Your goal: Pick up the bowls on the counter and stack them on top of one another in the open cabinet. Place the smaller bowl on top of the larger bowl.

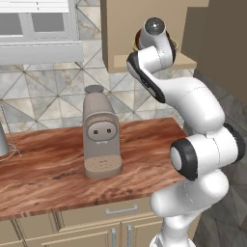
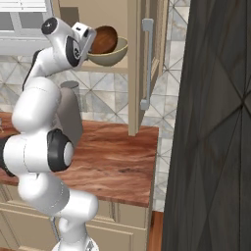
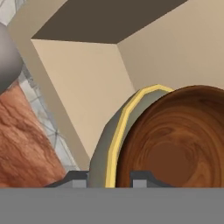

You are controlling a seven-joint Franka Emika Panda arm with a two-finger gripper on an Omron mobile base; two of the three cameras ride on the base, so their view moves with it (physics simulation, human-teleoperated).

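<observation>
Left base view: the white arm reaches up into the tan wooden wall cabinet (image 1: 144, 43). To finish well, lower the bowl level and centred before letting go.

Right base view: the small dark reddish-brown bowl (image 2: 104, 39) sits tilted in the wide pale olive-yellow bowl (image 2: 112, 55), which stands on the cabinet shelf.

Hand view: the yellow-edged grey rim is between the gripper (image 3: 109, 178) fingers, the brown bowl's inside just behind it.
</observation>
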